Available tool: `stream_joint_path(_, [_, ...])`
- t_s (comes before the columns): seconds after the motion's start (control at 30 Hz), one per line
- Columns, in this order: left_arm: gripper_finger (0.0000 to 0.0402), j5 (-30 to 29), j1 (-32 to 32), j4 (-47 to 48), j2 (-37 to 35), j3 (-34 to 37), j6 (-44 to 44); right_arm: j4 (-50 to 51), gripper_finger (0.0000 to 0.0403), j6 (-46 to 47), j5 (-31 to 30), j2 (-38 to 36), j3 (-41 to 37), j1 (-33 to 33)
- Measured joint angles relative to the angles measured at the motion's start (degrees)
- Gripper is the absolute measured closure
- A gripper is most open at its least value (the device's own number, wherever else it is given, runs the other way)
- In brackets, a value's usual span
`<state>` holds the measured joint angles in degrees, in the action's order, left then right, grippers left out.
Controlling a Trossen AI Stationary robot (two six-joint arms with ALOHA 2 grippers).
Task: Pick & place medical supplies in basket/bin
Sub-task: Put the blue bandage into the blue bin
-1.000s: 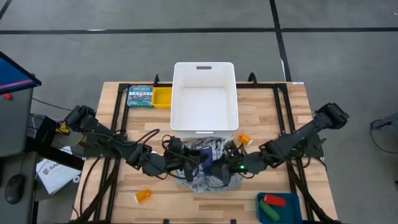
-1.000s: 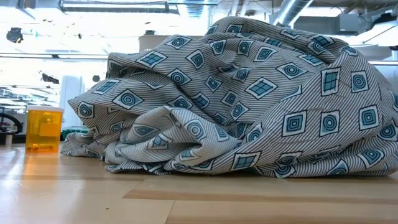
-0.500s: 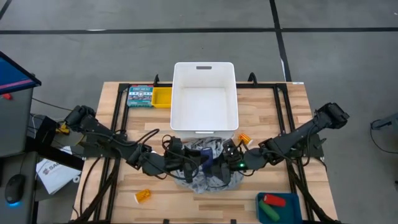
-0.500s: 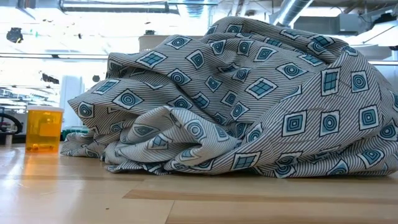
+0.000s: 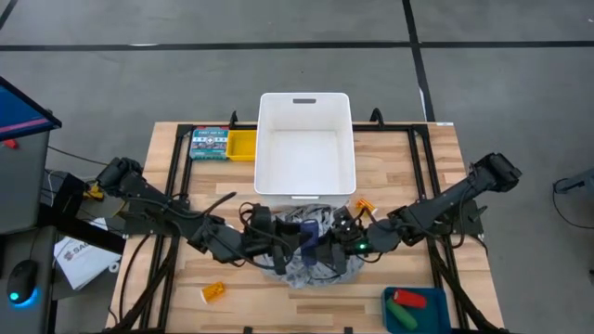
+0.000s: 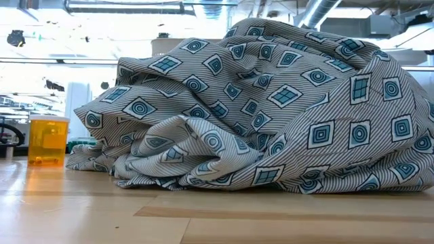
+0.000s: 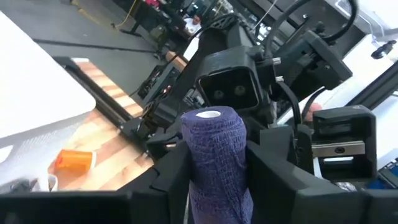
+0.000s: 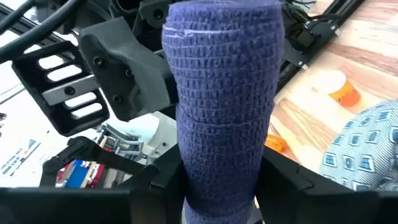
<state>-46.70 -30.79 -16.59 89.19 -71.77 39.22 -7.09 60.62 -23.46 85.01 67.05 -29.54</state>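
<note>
The dark blue cylinder (image 5: 307, 242), a roll of woven wrap with a white core, stands upright between both grippers, above the crumpled grey patterned cloth (image 6: 271, 102). My left gripper (image 5: 295, 247) comes at it from the left and my right gripper (image 5: 325, 246) from the right; both are shut on it. One orange pill bottle (image 5: 213, 291) stands on the table near the front left. Another orange pill bottle (image 7: 74, 160) lies beside the white bin (image 5: 263, 148). The red bottle (image 5: 408, 299) and green piece (image 5: 401, 317) lie in a teal tray. My left gripper pinches the dark blue cylinder's upper part between its two fingers (image 7: 171, 180), coming level from the table's left. The roll stands upright, lifted clear above the cloth. My right gripper pinches the same roll's lower part (image 8: 221, 186) between its fingers (image 8: 289, 177), level from the table's right, facing the left gripper.
The white bin sits at the far middle of the table, just beyond the cloth. A flat teal printed box (image 5: 210, 144) and a yellow tray (image 5: 242, 144) lie at its left. The teal tray (image 5: 441, 311) sits at the near right corner. Black frame rails run along both table sides.
My right gripper has edged a little toward the table's left, closer to the left gripper. The cloth and the orange bottles have stayed where they were.
</note>
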Motion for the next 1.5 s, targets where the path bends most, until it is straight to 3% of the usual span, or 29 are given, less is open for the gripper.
stream_joint_path(0.33, [0.0197,0.0,-0.1,-1.6,-4.4,0.0,-4.5,-0.6,0.0249,-0.4,-0.3,0.1,-0.1,0.0])
stream_joint_path(0.57, [0.0188,-1.8,-0.1,-0.3,-10.8,-0.1,-13.6,4.8,0.0249,2.0,1.3,0.1,-0.1,-1.1])
stream_joint_path(0.8, [0.0195,-1.8,-0.5,6.8,-15.1,-0.1,-15.4,25.4,0.0251,18.9,6.2,0.1,-0.1,-11.3])
stream_joint_path(1.2, [0.019,-4.1,-1.7,11.9,-15.2,-0.1,-14.3,43.8,0.025,54.1,8.1,0.5,-0.1,-34.1])
stream_joint_path(1.37, [0.0188,-4.5,-2.1,11.9,-15.2,0.0,-13.9,51.6,0.025,63.2,10.9,0.5,-0.1,-40.2])
stream_joint_path(1.5, [0.0188,-4.9,-3.1,11.8,-15.2,0.0,-13.4,52.1,0.025,64.0,14.1,1.4,0.0,-42.8])
